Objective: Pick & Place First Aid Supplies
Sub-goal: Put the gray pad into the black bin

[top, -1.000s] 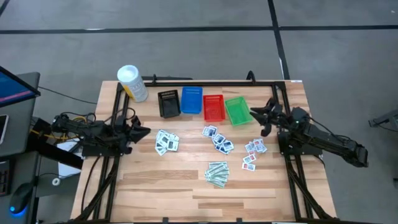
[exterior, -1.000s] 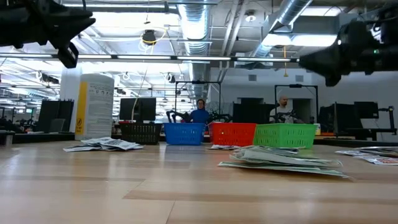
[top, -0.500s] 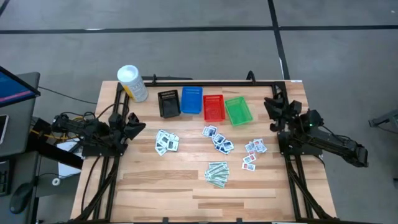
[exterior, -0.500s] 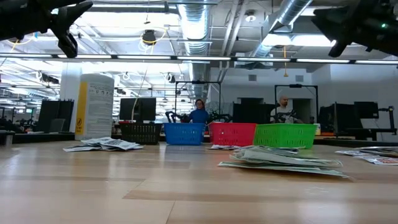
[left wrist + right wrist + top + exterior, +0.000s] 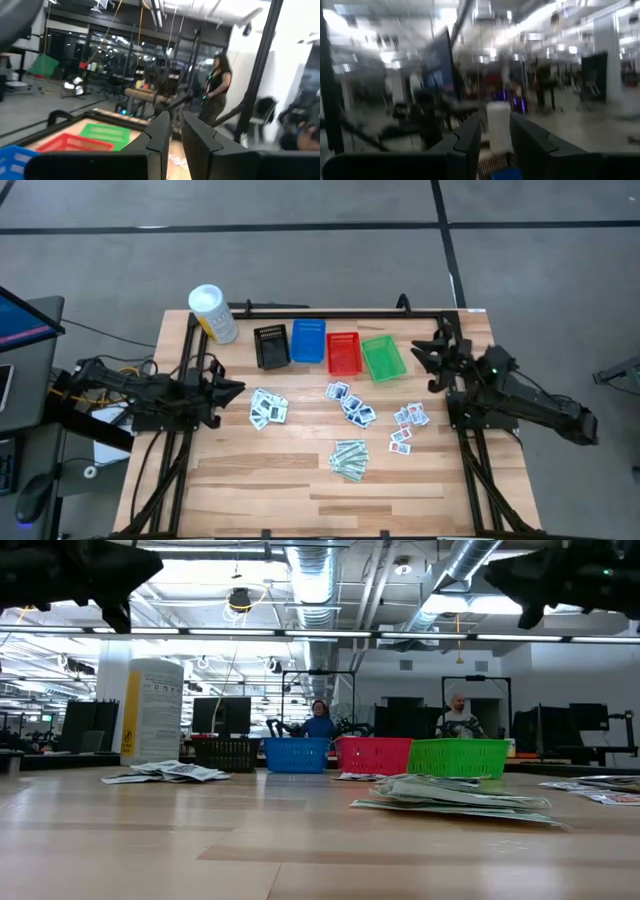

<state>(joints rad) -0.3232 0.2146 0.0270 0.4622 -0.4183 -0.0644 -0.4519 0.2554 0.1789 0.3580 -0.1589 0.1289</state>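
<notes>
A: Left hand (image 5: 232, 388), nine o'clock edge of the worktop (image 5: 300, 480): fingers slightly apart, empty. Right hand (image 5: 428, 360), three o'clock: likewise.

B: First aid supplies (image 5: 268, 409) lie loose mid-worktop. We'd descend squarely over one packet.

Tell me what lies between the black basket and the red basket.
The blue basket sits between the black basket and red basket, clearest in the high view.

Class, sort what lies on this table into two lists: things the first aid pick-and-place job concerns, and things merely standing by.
Job:
white packets by the left arm
white packets at centre
white packets at right
pale-green strips

Standing by:
white tub
</notes>
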